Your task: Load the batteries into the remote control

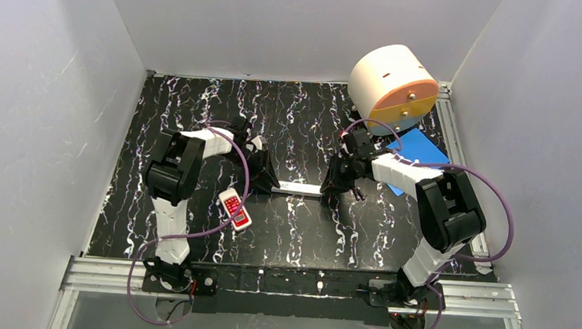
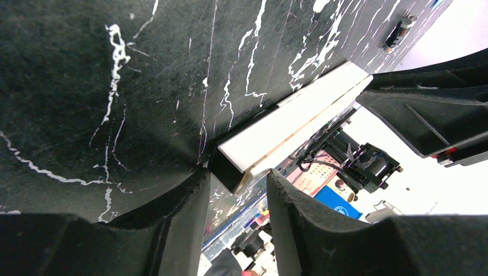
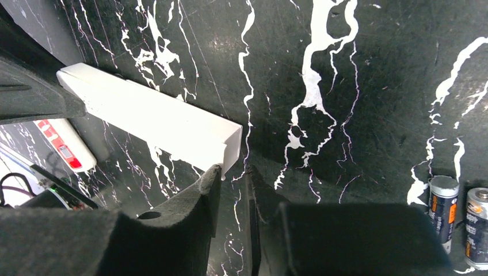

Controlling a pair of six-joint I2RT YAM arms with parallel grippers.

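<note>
The remote control [image 1: 299, 188] is a long white bar lying on the black marbled table between my two grippers. In the left wrist view its near end [image 2: 241, 158] sits right at the tips of my left gripper [image 2: 236, 175], whose fingers stand apart about as wide as that end; I cannot make out firm contact. My right gripper [image 3: 233, 172] is at the bar's other end [image 3: 227, 144] with only a narrow gap, nothing in it, and one fingertip [image 3: 214, 172] at the bar's corner. Two batteries [image 3: 443, 210] stand to the right.
A shorter white remote with a red button face [image 1: 235, 209] lies near the left arm. A big white and orange drum [image 1: 392, 85] stands at the back right, above a blue sheet [image 1: 416, 154]. White walls close in the table on three sides.
</note>
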